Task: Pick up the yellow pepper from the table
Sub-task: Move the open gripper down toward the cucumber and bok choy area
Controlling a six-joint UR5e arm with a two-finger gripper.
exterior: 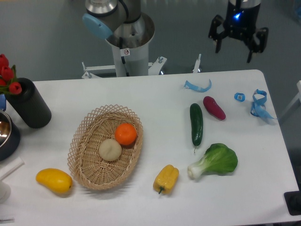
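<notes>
Pepper (pixel 166 179) lies low centre on the desk (pixel 155 94), long axis tilted upper right to lower left, stem lower left; gripper (pixel 237 44) upper right, jaws apart; no legible writing

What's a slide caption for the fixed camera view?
Open gripper raised behind the table, far from the yellow pepper lying between basket and bok choy.

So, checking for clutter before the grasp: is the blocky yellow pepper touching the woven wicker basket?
Apart. The camera view shows bare white table between the blocky yellow pepper and the woven wicker basket.
</notes>
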